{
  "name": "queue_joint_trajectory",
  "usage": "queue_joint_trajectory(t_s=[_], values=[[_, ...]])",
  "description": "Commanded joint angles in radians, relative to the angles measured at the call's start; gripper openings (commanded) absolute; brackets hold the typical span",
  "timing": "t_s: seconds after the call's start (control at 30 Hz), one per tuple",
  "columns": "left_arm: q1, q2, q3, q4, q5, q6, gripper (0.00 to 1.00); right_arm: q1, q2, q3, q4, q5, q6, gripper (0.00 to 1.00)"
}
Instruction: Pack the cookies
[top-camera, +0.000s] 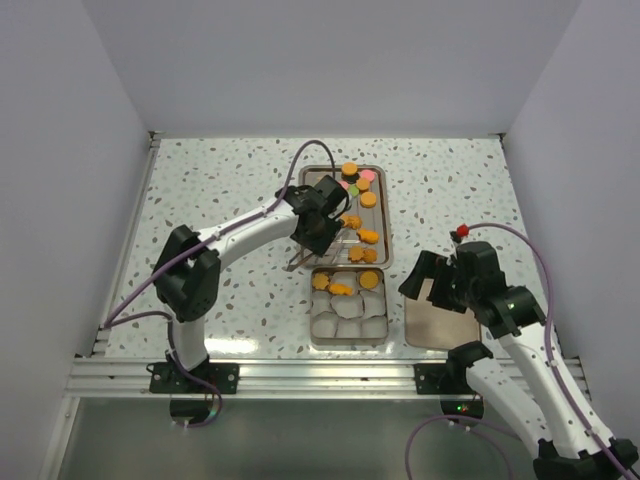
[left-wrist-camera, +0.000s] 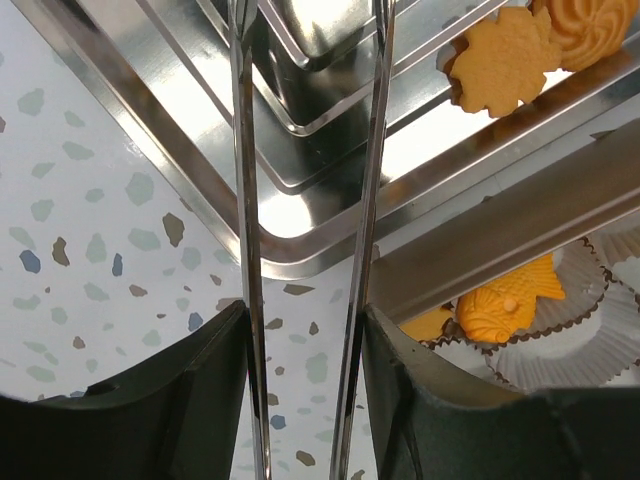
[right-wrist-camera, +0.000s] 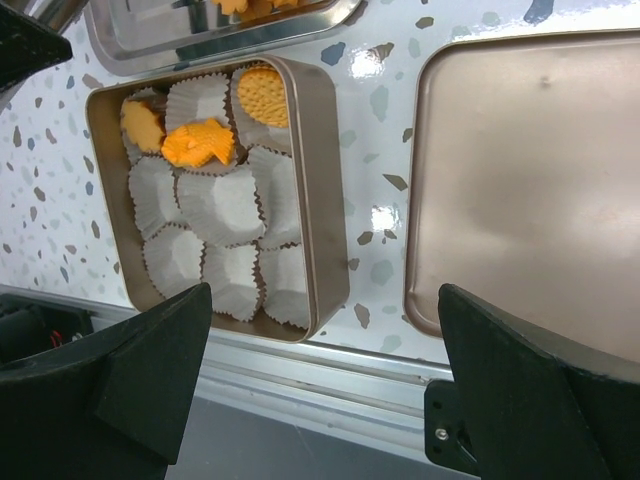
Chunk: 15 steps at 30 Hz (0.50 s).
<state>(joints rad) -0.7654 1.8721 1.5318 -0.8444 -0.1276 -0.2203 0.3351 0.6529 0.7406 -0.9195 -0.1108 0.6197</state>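
The left gripper (left-wrist-camera: 305, 335) has its fingers (left-wrist-camera: 190, 390) pressed against the outer sides of a pair of metal tongs (left-wrist-camera: 243, 200), whose two arms stand slightly apart and reach out over the corner of the steel tray (left-wrist-camera: 300, 170); their tips run out of the wrist view. Most of the cookies (top-camera: 368, 200) lie on that tray, mainly orange, among them a flower-shaped one (left-wrist-camera: 505, 65). Just nearer the arms sits a tan tin (right-wrist-camera: 320, 200) filled with pale paper cups (right-wrist-camera: 215, 205). Its far row holds three orange cookies: a fish-shaped one (right-wrist-camera: 198, 143), a round one (right-wrist-camera: 263, 95) and one in the corner (right-wrist-camera: 142, 125). The right gripper (right-wrist-camera: 325, 330) hangs with its fingers wide and empty, above the speckled surface (top-camera: 220, 190) between the tin and the flat tan lid (right-wrist-camera: 520, 180) beside it
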Motion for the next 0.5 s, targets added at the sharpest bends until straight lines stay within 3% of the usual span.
queue_joint_trajectory(t_s=[0.0,0.27,0.47], values=[[0.024,0.025,0.071,0.033,0.02,0.035,0.51,0.002,-0.006,0.045,-0.018,0.036,-0.008,0.99],[0.067,0.09,0.128,0.027,0.059,0.055,0.47,0.002,0.007,0.042,-0.009,0.048,0.006,0.99],[0.09,0.098,0.139,0.033,0.085,0.061,0.36,0.004,0.027,0.037,0.005,0.046,0.026,0.99]])
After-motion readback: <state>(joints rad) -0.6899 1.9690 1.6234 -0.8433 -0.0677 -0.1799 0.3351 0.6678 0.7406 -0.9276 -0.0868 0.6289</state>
